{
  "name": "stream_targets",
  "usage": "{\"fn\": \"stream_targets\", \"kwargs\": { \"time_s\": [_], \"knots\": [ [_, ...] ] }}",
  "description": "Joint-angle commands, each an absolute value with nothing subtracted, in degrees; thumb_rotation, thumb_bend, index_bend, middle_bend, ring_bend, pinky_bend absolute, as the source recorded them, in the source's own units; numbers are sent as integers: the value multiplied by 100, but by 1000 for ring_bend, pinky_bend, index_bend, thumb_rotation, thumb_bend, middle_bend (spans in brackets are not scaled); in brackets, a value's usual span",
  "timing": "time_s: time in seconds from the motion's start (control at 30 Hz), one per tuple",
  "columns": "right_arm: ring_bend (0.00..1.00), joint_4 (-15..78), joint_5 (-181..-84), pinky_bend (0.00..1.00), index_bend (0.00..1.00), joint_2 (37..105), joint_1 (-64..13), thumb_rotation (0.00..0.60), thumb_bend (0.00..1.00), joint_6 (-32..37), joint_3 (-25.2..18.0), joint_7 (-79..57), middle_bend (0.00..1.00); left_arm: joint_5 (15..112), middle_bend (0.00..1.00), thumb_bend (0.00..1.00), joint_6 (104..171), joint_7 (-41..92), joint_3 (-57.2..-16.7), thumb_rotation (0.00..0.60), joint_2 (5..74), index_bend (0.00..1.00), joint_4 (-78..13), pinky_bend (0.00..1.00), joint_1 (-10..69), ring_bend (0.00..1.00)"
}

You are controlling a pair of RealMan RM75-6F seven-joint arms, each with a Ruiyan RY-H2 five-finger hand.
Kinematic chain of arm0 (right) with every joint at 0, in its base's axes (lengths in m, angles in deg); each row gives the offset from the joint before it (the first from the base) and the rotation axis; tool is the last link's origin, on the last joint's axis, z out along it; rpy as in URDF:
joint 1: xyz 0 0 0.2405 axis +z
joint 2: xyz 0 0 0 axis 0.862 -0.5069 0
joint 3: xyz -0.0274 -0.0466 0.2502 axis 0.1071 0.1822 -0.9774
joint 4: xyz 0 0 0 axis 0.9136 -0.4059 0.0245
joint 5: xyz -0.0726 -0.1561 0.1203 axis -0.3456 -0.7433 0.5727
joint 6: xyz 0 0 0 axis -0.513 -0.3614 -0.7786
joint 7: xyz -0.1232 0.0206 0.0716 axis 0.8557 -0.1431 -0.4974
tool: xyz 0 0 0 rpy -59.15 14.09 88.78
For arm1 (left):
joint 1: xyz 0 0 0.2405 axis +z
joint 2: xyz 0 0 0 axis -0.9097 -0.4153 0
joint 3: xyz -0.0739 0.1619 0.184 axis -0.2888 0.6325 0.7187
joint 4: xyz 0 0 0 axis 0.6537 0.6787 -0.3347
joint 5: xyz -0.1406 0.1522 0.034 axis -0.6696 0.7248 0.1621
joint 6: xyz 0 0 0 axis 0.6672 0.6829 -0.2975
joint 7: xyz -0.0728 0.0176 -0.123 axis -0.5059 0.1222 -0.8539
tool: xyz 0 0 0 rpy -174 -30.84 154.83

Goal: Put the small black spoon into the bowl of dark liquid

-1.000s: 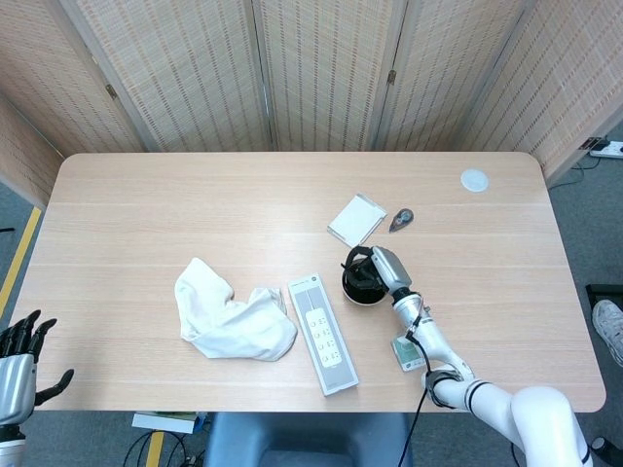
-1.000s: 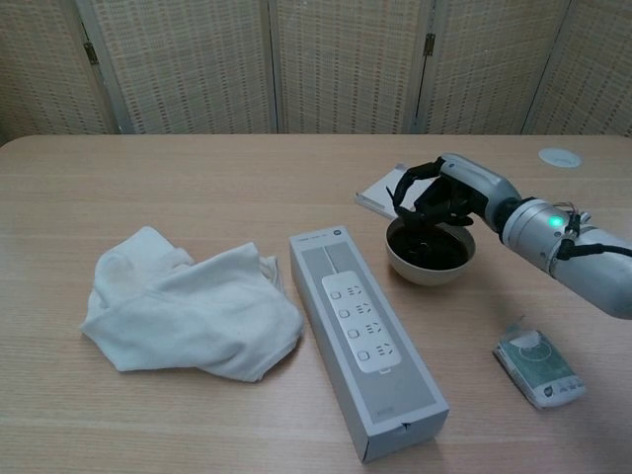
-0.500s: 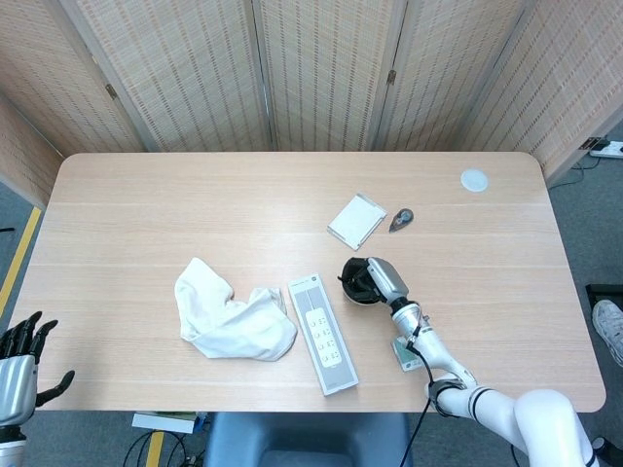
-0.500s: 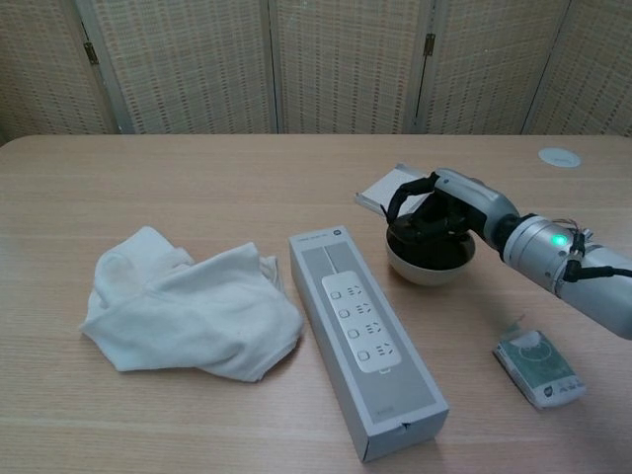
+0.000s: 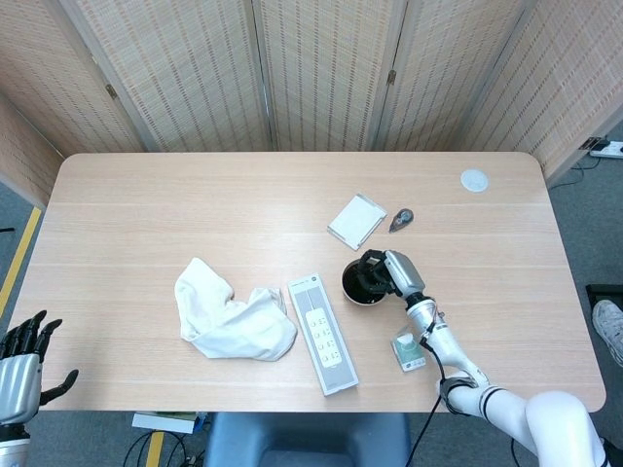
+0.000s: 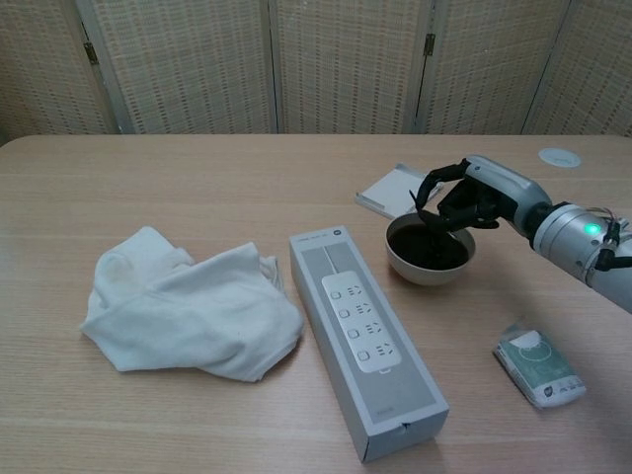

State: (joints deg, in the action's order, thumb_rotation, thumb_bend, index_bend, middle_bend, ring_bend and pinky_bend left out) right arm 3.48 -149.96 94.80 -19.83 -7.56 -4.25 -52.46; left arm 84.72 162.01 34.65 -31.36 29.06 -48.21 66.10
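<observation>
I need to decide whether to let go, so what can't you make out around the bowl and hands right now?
- Spoon: black on black fingers and dark liquid, both views; can't tell whether the right hand holds it or it sits in the bowl.
- Bowl's right side: head view, hidden by that hand.
- Left hand: head view only, cut off by the bottom-left edge.
- Packet label: too small to read.

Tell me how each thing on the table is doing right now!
Bowl: upright, holding dark liquid.
Small black spoon: too hard to tell apart from the dark fingers.
Right hand: over the bowl, fingers curled downward.
Left hand: off the table's edge, fingers apart, holding nothing.
White cloth: crumpled in a heap.
Power strip box: lying flat, closed.
Small packet: lying flat.
White card: lying flat.
</observation>
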Motion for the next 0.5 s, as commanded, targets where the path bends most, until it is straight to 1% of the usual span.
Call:
{"fn": "stream_targets", "kwargs": {
  "time_s": [0.03, 0.07, 0.13, 0.2, 0.27, 0.33, 0.5],
  "knots": [
    [1000, 321, -15058, 1000, 719, 9505, -1972, 600, 427, -739, -379, -5274, 984, 8470, 85, 254, 16221, 3474, -3139, 600, 2899, 194, -4835, 141, 6619, 107],
    [1000, 328, -15100, 1000, 683, 9509, -1983, 600, 359, -698, -350, -5299, 984, 8466, 85, 254, 16227, 3478, -3140, 600, 2896, 194, -4842, 140, 6624, 107],
    [1000, 359, -15170, 1000, 608, 9495, -2010, 600, 273, -637, -290, -5339, 984, 8466, 85, 254, 16229, 3486, -3136, 600, 2892, 194, -4853, 141, 6628, 107],
    [1000, 411, -15249, 1000, 498, 9456, -2056, 600, 202, -533, -226, -5355, 983, 8477, 84, 253, 16231, 3499, -3130, 600, 2890, 194, -4865, 140, 6627, 107],
    [1000, 470, -15295, 1000, 407, 9406, -2103, 600, 171, -456, -182, -5355, 982, 8487, 84, 253, 16228, 3506, -3129, 600, 2890, 194, -4878, 141, 6620, 107],
    [1000, 554, -15329, 1000, 347, 9336, -2157, 600, 162, -356, -157, -5345, 982, 8506, 84, 253, 16214, 3515, -3126, 600, 2894, 194, -4888, 141, 6605, 107],
    [1000, 789, -15490, 1000, 290, 9071, -2336, 600, 162, 67, -72, -5212, 982, 8537, 84, 254, 16213, 3524, -3134, 600, 2908, 194, -4917, 140, 6581, 107]
  ]
}}
